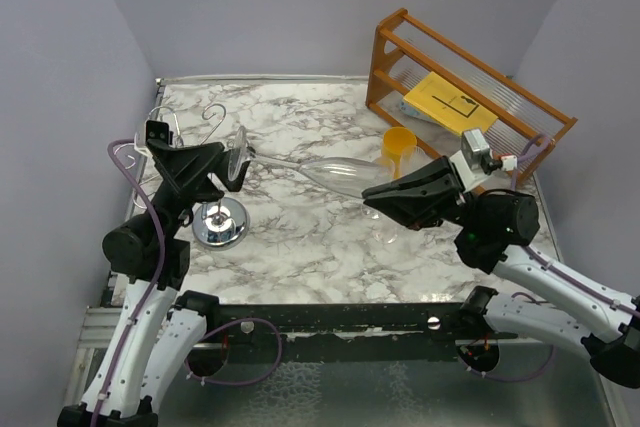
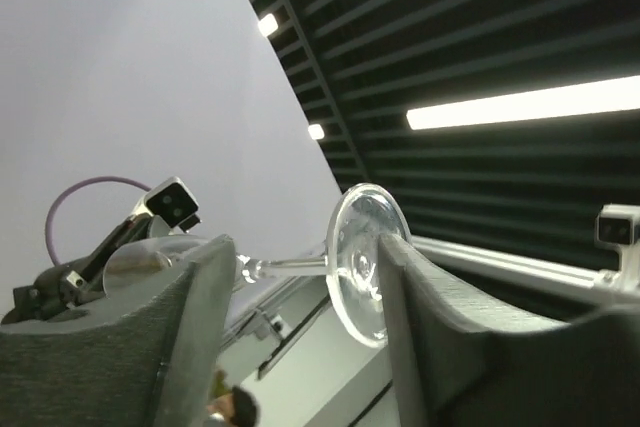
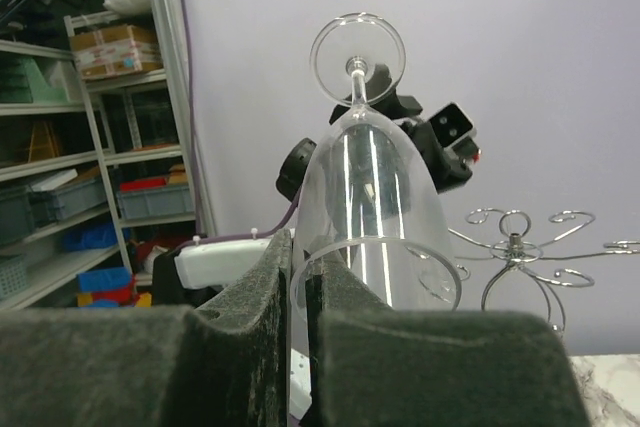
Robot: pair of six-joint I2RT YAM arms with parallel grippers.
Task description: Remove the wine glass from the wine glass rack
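The clear wine glass [image 1: 335, 172] lies level in the air between my two grippers, off the wine glass rack. My right gripper [image 1: 374, 195] is shut on the rim of its bowl; in the right wrist view the glass [image 3: 372, 182] points away, its rim wall pinched between my fingers [image 3: 305, 292]. My left gripper [image 1: 226, 165] is open around the foot [image 2: 365, 262], which lies next to the right finger [image 2: 440, 317]. The silvery wire rack has a chrome base [image 1: 220, 224] below my left gripper, and its curled arms [image 3: 515, 247] are empty.
An orange-brown wooden slatted shelf [image 1: 470, 87] with a yellow card [image 1: 450, 99] stands at the back right. A yellow cup [image 1: 399, 143] sits in front of it, just behind the glass bowl. Grey walls close the table's left, back and right.
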